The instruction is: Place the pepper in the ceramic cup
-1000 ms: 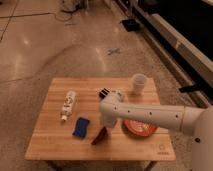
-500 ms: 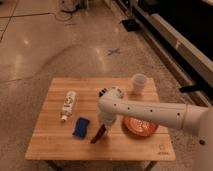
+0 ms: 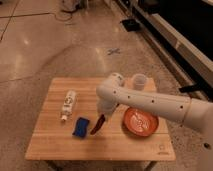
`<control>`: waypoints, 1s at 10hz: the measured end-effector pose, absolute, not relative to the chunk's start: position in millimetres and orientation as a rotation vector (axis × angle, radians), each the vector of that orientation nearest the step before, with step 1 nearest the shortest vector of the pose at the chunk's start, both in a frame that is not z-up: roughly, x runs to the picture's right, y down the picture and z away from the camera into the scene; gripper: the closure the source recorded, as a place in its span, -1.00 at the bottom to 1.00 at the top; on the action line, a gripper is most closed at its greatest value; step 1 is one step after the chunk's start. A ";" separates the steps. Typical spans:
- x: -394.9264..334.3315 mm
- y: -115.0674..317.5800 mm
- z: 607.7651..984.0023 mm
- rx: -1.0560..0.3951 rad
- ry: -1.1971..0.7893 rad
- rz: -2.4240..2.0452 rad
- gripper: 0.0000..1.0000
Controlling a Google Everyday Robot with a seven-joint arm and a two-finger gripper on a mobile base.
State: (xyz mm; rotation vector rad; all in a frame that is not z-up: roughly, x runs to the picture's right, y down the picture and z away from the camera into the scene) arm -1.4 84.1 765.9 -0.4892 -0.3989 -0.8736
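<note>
Gripper [image 3: 103, 116], 2 fingers clamped on the pepper [image 3: 97, 126], hangs over the table's [image 3: 50, 145] front-centre; the thin end-grip could slip before the ceramic cup [image 3: 139, 81] at the far edge.

1. No legible words or numbers anywhere in view.
2. Floor cross [image 3: 114, 51]: blue X-shaped mark on the pale floor beyond the surface [image 3: 55, 145]. A sign only, no lettering.
3. Bottle [image 3: 68, 105]: white, lying on the surface's left half. Dark and reddish label patches toward its near end; print cannot be read.
4. Corner mark [image 3: 161, 147]: small dark stamp or logo at the surface's near right corner. Shape and characters too small to tell.
5. Pincer [image 3: 103, 116]: low over mid-surface, closed on the upper end of the pepper [image 3: 96, 126]. The white arm casing shows a row of dark dots and no text.
</note>
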 end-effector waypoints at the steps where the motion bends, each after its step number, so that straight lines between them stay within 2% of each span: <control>1: 4.7 55.1 764.8 -0.465 -0.377 -0.873 1.00; 3: 32.3 -0.1 773.7 -0.434 -0.327 -0.845 1.00; 8: 163.4 -62.1 840.4 -0.463 -0.200 -0.684 1.00; 10: 194.5 -88.8 856.3 -0.438 -0.191 -0.622 1.00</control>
